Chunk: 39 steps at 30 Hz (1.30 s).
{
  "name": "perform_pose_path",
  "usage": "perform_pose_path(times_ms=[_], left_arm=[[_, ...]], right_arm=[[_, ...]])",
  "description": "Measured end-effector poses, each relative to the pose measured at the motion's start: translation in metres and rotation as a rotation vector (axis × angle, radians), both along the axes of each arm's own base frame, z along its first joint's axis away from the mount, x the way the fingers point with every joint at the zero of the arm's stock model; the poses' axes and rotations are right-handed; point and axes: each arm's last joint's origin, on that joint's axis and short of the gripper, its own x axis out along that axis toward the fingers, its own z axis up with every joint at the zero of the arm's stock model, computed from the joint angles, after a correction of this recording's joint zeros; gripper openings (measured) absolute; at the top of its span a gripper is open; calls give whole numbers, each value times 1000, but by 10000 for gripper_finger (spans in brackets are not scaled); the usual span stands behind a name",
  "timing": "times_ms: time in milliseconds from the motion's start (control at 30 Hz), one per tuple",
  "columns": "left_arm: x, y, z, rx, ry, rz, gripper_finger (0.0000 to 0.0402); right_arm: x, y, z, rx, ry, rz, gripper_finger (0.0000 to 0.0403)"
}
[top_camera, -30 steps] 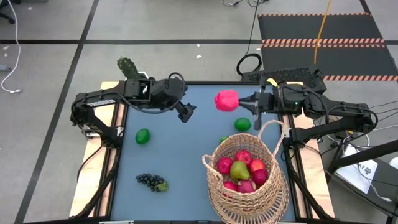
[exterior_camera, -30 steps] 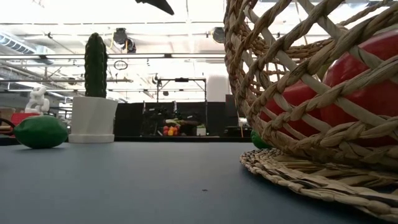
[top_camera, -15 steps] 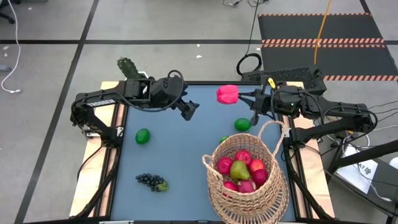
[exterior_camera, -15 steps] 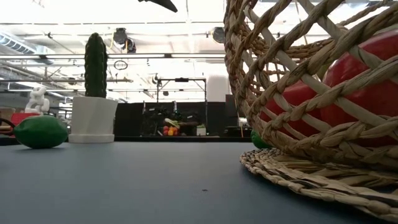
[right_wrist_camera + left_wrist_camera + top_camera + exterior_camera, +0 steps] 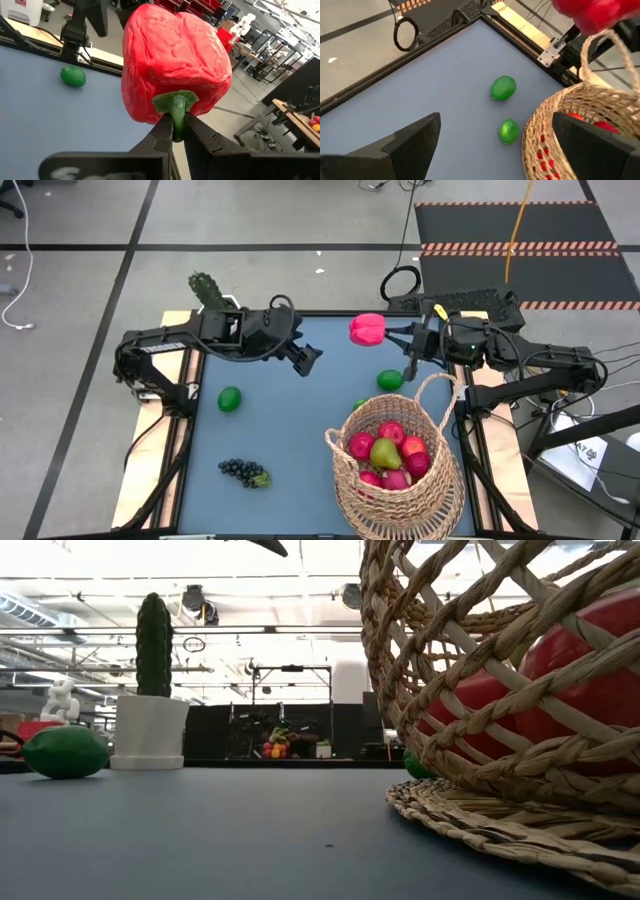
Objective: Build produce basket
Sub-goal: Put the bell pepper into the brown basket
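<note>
Above the worktop's (image 5: pixel 290 420) far edge, the right hand (image 5: pixel 392 337) pinches what looks like a red pepper (image 5: pixel 366 329) by its green stem. Nearer, the basket (image 5: pixel 393 510) hides some produce. Over the middle, the left hand (image 5: pixel 306 357) hangs with fingers spread wide.

Rough woven wicker basket (image 5: pixel 395 480), glossy, seemingly plastic red pepper (image 5: pixel 175 67), matt table (image 5: pixel 290 430)
</note>
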Motion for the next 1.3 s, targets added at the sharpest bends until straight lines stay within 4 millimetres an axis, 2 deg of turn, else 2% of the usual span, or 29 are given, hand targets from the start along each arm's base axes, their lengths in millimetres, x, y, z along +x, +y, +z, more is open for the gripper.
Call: perform_pose_path(times_ms=[433,833,967,1133,1300], left_arm=[[1,1,-1,3,5,1,383],[1,1,-1,-2,3,5,383],[1,1,-1,1,5,2,383],[1,1,-1,1,5,2,383],[0,1,-1,5,5,6,383]], right_arm=[[-1,-1,-22,233,-42,-66,20],[-2,1,-23,309,-62,-28,20],[-4,1,-22,477,-141,-73,20],[-9,1,-16,780,-307,-131,20],[-10,-1,-10,1109,-435,-100,20]])
